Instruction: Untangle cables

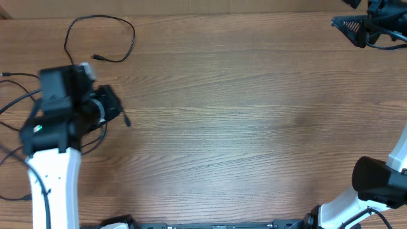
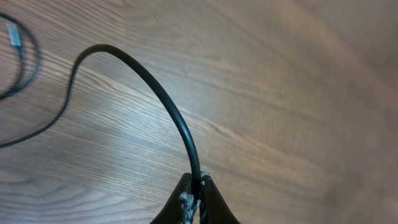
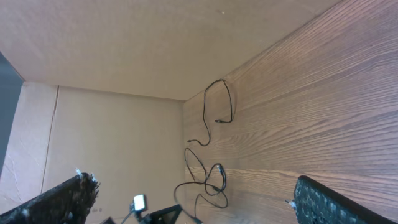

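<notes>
My left gripper point(image 1: 116, 108) is raised over the table's left side, shut on a thin black cable point(image 2: 168, 102). In the left wrist view the cable rises from the closed jaws point(image 2: 198, 186) and arcs away to the left. Its short end with a plug point(image 1: 126, 121) pokes out beside the gripper. A separate cable point(image 1: 130, 38) lies as an open loop at the far left, also seen in the right wrist view point(image 3: 227, 102). More strands point(image 1: 16, 97) trail by the left edge, where they look overlapped point(image 3: 208, 177). My right gripper point(image 1: 356, 28) is open and empty, raised at the far right corner.
The wooden table point(image 1: 254, 114) fills the overhead view. The left arm's white body point(image 1: 54, 172) covers part of the strands at the left edge. The right arm's base point(image 1: 375, 184) stands at the near right. A cardboard wall point(image 3: 124, 50) stands behind the table.
</notes>
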Robot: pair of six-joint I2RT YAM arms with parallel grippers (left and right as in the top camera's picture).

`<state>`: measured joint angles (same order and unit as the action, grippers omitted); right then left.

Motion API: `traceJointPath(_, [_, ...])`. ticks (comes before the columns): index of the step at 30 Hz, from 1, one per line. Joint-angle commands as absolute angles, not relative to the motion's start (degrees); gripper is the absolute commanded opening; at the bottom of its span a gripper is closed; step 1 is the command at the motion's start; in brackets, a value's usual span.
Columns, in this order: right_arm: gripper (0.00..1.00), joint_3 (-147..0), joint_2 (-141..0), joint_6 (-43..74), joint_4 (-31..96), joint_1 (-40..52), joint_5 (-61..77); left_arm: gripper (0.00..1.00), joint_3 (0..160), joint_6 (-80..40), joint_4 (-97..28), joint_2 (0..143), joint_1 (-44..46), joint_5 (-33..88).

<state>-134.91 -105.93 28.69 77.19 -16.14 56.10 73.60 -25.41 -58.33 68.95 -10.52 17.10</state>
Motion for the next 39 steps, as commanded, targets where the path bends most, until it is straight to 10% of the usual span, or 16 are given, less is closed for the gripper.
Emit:
traceJointPath(1, [1.0, -135.35, -105.67, 28.21, 77.06, -16.43, 55.92, 0.04, 74.0, -26.35, -59.61, 65.73, -17.54, 22.96])
traceJointPath(20, [1.0, -135.35, -105.67, 28.21, 77.06, -16.43, 55.92, 0.04, 71.24, -33.98, -71.22, 67.33, -62.17, 27.42])
traceJointPath(32, [1.0, -135.35, -105.67, 28.21, 77.06, -16.43, 55.92, 0.04, 68.27, -48.53, -68.07, 79.57, -70.54, 10.96])
traceJointPath(39, [1.0, -135.33, -105.67, 28.21, 77.06, -16.43, 55.92, 0.06, 68.27, -36.49, -57.43, 82.65, -68.88, 11.57])
